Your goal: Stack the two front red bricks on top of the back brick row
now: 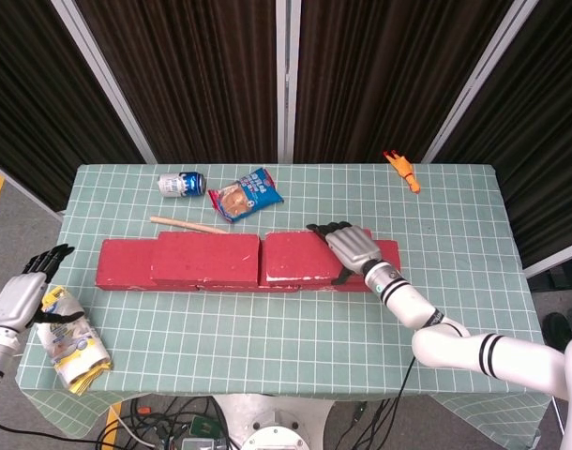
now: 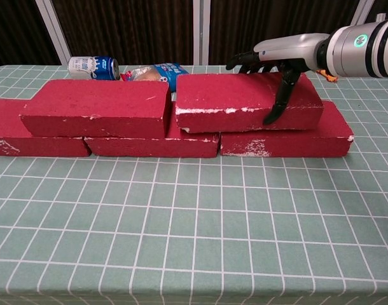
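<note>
The right hand [image 2: 278,67] grips the second red brick [image 2: 245,101] — fingers over its top, thumb down its front face — holding it just above the back brick row [image 2: 181,136], just beside the first stacked brick [image 2: 95,107]. The left hand [image 1: 22,292] hangs off the counter [image 1: 267,328], fingers apart, holding nothing.

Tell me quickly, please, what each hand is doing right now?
Left hand: open, holding nothing, off the table's left edge.
Right hand: gripping the upper right red brick just above the back row.
</note>
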`<act>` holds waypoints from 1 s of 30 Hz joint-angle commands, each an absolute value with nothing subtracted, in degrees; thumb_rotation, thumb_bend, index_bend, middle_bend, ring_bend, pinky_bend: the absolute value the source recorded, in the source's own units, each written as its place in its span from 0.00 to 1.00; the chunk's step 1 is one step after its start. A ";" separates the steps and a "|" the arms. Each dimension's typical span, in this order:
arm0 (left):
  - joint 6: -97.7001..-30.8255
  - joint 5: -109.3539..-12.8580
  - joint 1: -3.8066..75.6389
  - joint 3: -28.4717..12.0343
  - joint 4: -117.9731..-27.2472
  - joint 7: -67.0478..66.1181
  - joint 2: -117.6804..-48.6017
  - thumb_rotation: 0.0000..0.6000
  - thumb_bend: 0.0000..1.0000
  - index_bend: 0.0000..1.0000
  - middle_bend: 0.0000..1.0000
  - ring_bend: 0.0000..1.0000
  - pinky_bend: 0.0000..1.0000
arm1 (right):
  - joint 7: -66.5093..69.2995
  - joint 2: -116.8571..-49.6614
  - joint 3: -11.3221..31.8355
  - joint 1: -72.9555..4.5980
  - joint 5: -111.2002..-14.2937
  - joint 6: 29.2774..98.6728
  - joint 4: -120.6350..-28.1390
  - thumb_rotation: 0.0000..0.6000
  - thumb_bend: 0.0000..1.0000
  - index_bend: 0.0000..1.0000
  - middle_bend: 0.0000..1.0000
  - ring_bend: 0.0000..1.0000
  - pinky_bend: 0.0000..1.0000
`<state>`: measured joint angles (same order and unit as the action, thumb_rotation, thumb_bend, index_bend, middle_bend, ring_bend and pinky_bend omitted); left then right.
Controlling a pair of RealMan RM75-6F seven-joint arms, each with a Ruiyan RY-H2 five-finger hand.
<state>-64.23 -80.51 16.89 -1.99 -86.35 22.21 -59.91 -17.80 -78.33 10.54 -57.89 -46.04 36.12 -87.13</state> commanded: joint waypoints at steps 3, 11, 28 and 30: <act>-63.87 -80.74 17.07 -1.89 -86.14 22.73 -59.84 1.00 0.07 0.04 0.00 0.00 0.00 | -18.14 -79.03 9.63 -58.79 -45.16 36.65 -86.91 1.00 0.04 0.02 0.34 0.12 0.15; -63.76 -80.80 17.07 -1.93 -85.70 23.96 -59.93 1.00 0.07 0.04 0.00 0.00 0.00 | -18.98 -79.86 9.02 -59.90 -43.18 38.88 -86.96 1.00 0.05 0.02 0.34 0.12 0.15; -63.84 -81.30 17.11 -1.86 -84.50 25.49 -60.54 1.00 0.07 0.04 0.00 0.00 0.00 | -19.36 -80.27 7.52 -62.04 -40.27 38.62 -86.81 1.00 0.05 0.02 0.33 0.12 0.15; -63.31 -81.39 17.26 -1.66 -84.52 25.58 -60.44 1.00 0.07 0.04 0.00 0.00 0.00 | -19.33 -80.37 7.44 -62.23 -40.10 38.64 -86.79 1.00 0.05 0.02 0.33 0.12 0.15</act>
